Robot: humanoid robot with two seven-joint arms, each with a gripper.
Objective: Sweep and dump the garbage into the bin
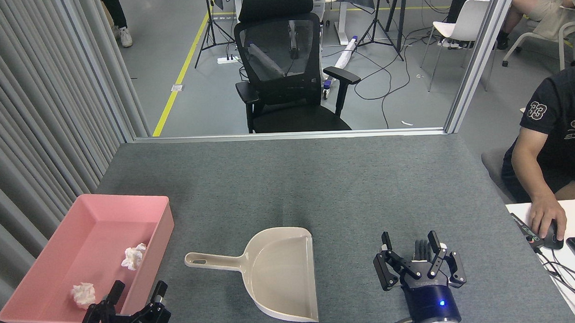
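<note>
Two crumpled white wads of garbage (134, 256) (83, 293) lie inside the pink bin (126, 199) at the table's left edge. My left gripper (138, 291) is open and holds nothing; it sits at the near edge, just off the bin's near right corner. The beige dustpan (282, 271) lies flat in the middle, handle pointing left. My right gripper (409, 239) is open to the right of the dustpan. A small dark brush (420, 249) lies on the table between and just behind its spread fingers.
The grey felt table (288, 180) ends at a metal frame at the back, with an office chair (284, 66) beyond. A seated person's hand (548, 219) rests on a mouse on a white desk at the right. Grey slats wall off the left side.
</note>
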